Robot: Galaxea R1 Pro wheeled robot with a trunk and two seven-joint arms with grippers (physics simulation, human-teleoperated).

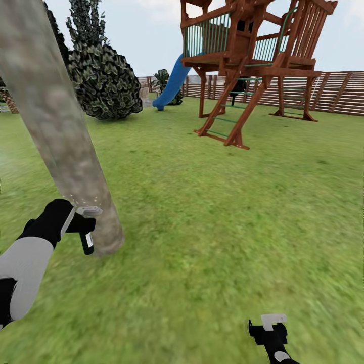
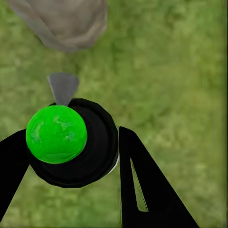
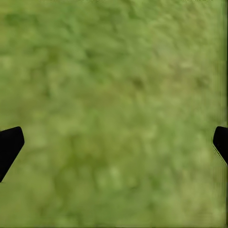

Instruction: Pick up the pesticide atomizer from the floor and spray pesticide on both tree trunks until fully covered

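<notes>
Clamped between the two black fingers of the left gripper sits the pesticide atomizer, a round black body topped with a bright green cap, its grey nozzle aimed at the base of the tree trunk. From the head view, the left gripper hangs just beside the foot of the trunk, low near the grass, and a faint scatter of pale specks shows on the bark right above the gripper. The trunk is mottled grey-brown, thick and bare, and leans up toward the top left corner of the head view.

Right gripper sits low at the bottom edge of the head view, well apart from the trunk; in its wrist view the fingertips stand far apart with only grass between them, holding nothing.

Lawn stretches wide and bare to the right of the trunk and ahead. Farther off stand a dark leafy bush, a wooden play tower with a blue slide, and the slatted brown fence along the garden's far edge.
</notes>
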